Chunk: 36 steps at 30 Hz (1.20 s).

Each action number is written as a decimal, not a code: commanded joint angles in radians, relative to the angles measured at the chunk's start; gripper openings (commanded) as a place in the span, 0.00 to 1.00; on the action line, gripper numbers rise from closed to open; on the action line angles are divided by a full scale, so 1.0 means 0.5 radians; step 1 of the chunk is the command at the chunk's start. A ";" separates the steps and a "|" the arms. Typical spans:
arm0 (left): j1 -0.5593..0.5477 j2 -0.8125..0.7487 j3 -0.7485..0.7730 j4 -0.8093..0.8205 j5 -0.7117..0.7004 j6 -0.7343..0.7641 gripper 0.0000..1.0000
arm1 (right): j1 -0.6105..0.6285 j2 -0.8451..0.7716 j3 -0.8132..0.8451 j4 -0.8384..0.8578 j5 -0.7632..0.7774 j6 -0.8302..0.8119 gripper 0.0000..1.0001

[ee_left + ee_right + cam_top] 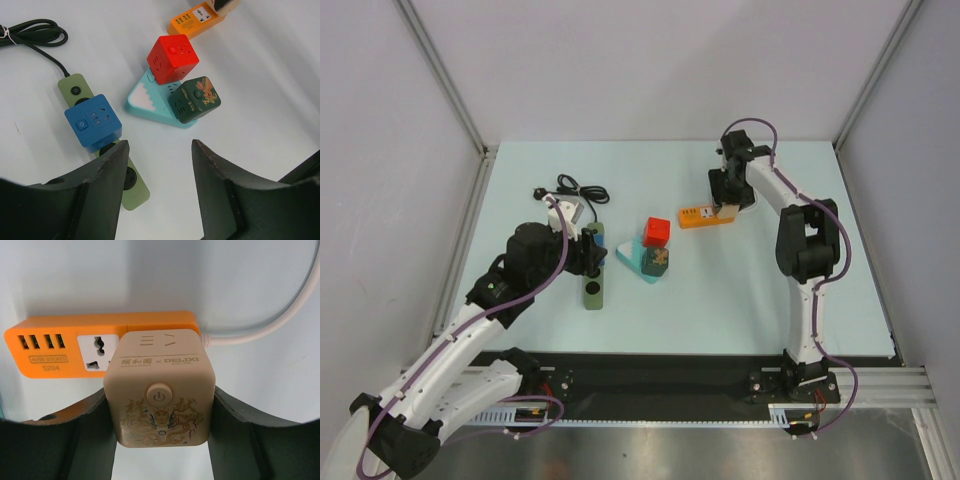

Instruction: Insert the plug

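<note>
Pinching smooth round-cornered beige cube (159, 387), matte right jaws by orange strip (70, 342).

Bare table (510, 172) right of plug (537, 193); red cube (657, 232), green cube (658, 260), green strip (593, 290) crowd centre

The table (720, 300) showed a smooth, matt, pale surface. The orange power strip (65, 337) and the beige cube (160, 390) were moulded plastic with a satin finish; the cube carried gold-toned printing. The red cube (172, 57), blue cube (92, 122) and dark green cube (195, 100) were smooth plastic with a light gloss. The black cord (35, 35) looked rubbery. The fingers (100, 195) of the left gripper (160, 145) were dark, matt and scuffed along their edges.
</note>
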 commanded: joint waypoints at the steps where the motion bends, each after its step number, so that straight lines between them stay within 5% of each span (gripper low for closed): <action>1: 0.004 -0.006 0.002 0.061 0.008 0.034 0.59 | 0.047 0.198 -0.068 -0.053 -0.069 -0.018 0.00; 18: 0.007 -0.015 -0.001 0.061 0.014 0.037 0.59 | 0.117 0.360 -0.023 -0.099 -0.020 0.043 0.00; 21: 0.010 -0.018 -0.001 0.061 0.011 0.037 0.59 | 0.111 0.311 -0.001 -0.081 0.026 0.052 0.15; 22: 0.010 -0.015 -0.001 0.061 0.011 0.037 0.59 | 0.102 0.281 0.032 -0.084 0.014 0.040 0.32; 24: 0.010 -0.021 -0.001 0.064 0.011 0.037 0.59 | 0.105 0.262 0.072 -0.084 0.032 0.028 0.42; 25: 0.010 -0.021 -0.001 0.061 0.011 0.040 0.59 | 0.099 0.259 0.106 -0.108 0.041 0.028 0.55; 31: 0.010 -0.033 -0.004 0.058 -0.004 0.043 0.61 | 0.090 0.210 0.311 -0.148 0.063 0.003 0.99; 36: 0.010 -0.030 -0.004 0.061 -0.017 0.043 0.64 | 0.081 0.164 0.511 -0.188 0.115 0.000 1.00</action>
